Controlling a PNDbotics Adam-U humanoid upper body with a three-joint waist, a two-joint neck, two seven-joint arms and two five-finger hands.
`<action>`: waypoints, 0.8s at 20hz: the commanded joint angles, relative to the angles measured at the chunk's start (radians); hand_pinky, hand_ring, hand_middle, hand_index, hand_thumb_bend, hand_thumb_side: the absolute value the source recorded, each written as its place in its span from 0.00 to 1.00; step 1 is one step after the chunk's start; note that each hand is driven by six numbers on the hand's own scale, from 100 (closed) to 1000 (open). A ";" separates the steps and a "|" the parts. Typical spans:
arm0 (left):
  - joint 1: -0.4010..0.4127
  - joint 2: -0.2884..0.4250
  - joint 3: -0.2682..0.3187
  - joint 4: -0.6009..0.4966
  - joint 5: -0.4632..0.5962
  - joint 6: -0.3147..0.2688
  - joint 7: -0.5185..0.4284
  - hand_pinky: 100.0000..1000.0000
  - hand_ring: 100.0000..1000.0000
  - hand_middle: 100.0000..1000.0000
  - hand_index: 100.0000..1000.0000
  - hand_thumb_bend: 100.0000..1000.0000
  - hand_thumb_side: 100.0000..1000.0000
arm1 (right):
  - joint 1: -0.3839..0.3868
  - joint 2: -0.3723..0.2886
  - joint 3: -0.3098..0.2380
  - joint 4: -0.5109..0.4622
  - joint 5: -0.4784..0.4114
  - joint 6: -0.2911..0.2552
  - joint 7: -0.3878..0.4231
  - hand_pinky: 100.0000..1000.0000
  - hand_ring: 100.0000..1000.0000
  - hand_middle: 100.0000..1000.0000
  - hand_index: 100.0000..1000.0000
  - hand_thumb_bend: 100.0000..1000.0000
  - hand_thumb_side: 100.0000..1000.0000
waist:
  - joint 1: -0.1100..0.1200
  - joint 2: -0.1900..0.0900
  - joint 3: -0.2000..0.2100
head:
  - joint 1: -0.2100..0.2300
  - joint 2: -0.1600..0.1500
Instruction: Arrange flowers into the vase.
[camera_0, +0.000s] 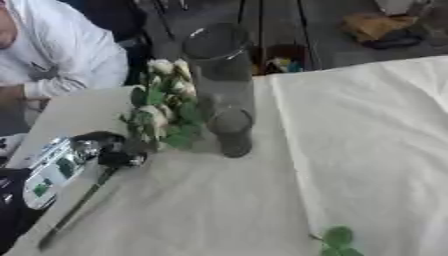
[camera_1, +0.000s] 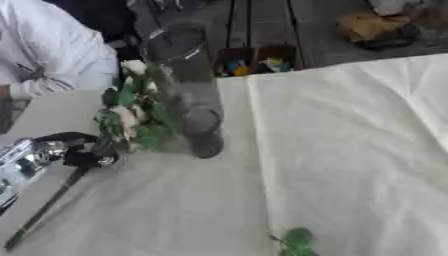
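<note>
A tall clear glass vase (camera_0: 222, 85) stands on the white-clothed table (camera_0: 367, 150), a little left of the middle. Just to its left is a flower spray with white blooms and green leaves (camera_0: 164, 107), blooms up against the vase's side. Its long dark stem (camera_0: 79, 205) slants down toward the lower left corner. My left hand (camera_0: 107, 151) comes in from the left edge, its black fingers spread open at the stem just under the leaves. The vase looks empty inside. My right hand shows in neither view.
A loose green leaf sprig (camera_0: 337, 241) lies at the table's near edge, right of centre. The table's far edge runs just behind the vase. Beyond it, on the dark floor, are small colourful items (camera_1: 254, 62) and a brown bundle (camera_0: 381, 25).
</note>
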 joint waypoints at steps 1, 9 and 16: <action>-0.018 0.017 0.019 0.011 -0.014 -0.003 0.006 0.90 0.93 0.98 1.00 0.26 0.80 | -0.007 -0.007 -0.001 -0.017 -0.003 -0.001 0.002 0.59 0.61 0.50 0.67 0.00 0.95 | -0.002 -0.016 -0.001 | 0.005 -0.014; -0.030 0.007 0.014 0.035 -0.060 -0.016 0.022 0.88 0.89 0.91 1.00 0.01 0.78 | -0.003 -0.006 0.001 -0.017 -0.006 -0.001 0.005 0.59 0.61 0.50 0.67 0.00 0.95 | -0.003 -0.016 -0.003 | 0.008 -0.014; -0.034 0.007 0.007 0.019 -0.098 -0.029 0.027 0.81 0.81 0.85 0.98 0.00 0.74 | -0.001 -0.005 0.002 -0.017 -0.008 0.002 0.009 0.59 0.61 0.50 0.66 0.00 0.95 | 0.000 -0.014 -0.003 | 0.006 -0.020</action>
